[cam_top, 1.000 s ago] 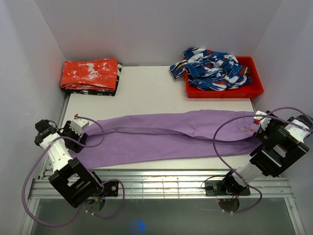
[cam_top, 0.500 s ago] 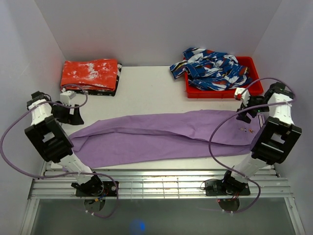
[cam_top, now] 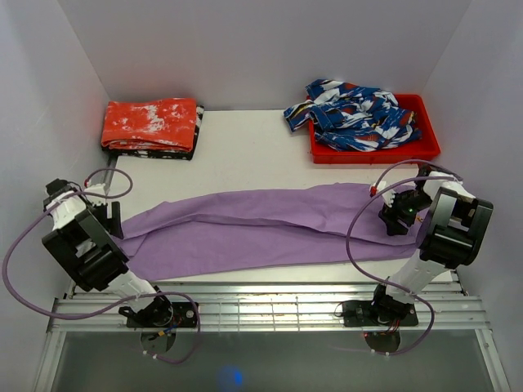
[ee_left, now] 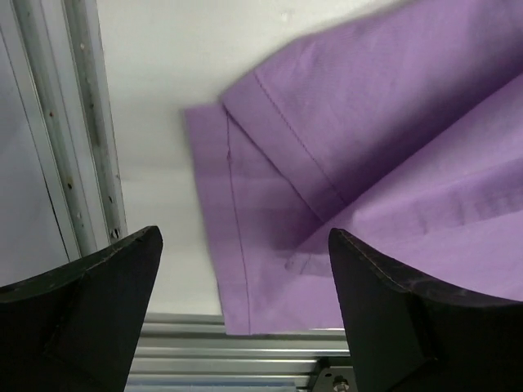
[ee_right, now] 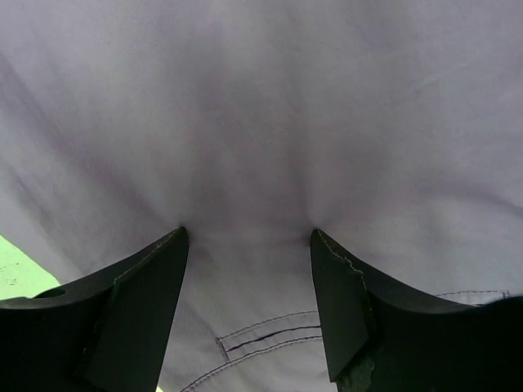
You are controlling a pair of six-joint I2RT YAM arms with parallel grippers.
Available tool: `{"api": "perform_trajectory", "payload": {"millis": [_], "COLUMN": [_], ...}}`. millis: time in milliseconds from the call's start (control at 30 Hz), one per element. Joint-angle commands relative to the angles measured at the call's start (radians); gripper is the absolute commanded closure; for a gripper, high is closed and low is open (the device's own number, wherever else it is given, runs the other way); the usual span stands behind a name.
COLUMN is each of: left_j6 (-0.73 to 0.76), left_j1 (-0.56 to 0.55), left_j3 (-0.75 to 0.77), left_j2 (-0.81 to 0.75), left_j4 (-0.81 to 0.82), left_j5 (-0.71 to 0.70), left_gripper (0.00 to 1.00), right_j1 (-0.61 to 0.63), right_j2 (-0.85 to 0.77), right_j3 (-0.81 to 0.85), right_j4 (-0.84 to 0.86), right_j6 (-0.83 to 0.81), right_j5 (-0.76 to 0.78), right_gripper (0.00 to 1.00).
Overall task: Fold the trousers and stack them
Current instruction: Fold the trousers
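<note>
The lilac trousers (cam_top: 261, 224) lie stretched left to right across the near half of the table. My left gripper (cam_top: 110, 219) hangs over their left end. In the left wrist view its jaws stand wide open (ee_left: 245, 245) above the leg hems (ee_left: 245, 237), with nothing between them. My right gripper (cam_top: 398, 216) is down on the trousers' right end. In the right wrist view both fingertips (ee_right: 181, 237) press into the pale cloth (ee_right: 261, 122). The jaws (ee_right: 248, 237) are apart, with flat cloth and a stitched pocket slit (ee_right: 270, 335) between them.
A folded red-orange cloth (cam_top: 151, 124) sits at the back left. A red tray (cam_top: 425, 151) at the back right holds a blue-white-red patterned garment (cam_top: 355, 114). Metal rails (cam_top: 261, 306) run along the near edge and the left side (ee_left: 90, 122). White walls close in on both sides.
The left gripper opened wider, swung back, then came down over the hem end. The right gripper moved from the table's right edge onto the waist end, and its jaws narrowed.
</note>
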Motion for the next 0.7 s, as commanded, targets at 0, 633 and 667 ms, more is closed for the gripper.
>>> {"api": "perform_trajectory", "payload": {"millis": [0,633,667], "left_j6": [-0.038,-0.273,-0.276], "left_j1": [-0.013,-0.088,-0.091], "left_j3": [-0.057,0.368,0.405], "left_j2": [-0.027,0.468,0.484], "left_j4": [0.087,0.187,0.179], "left_j5": [-0.092,0.059,0.070], "left_gripper": [0.09,1.00,1.00], "right_j1": [0.009,0.009,0.009], "right_j2": [0.008,0.197,0.203], "right_j3": [-0.021,0.146,0.181], "right_j4": [0.058,0.202,0.205], "right_j6": [0.010,0.226,0.247], "right_j5": [0.085,0.107,0.101], "right_gripper": [0.33,0.40,0.40]}}
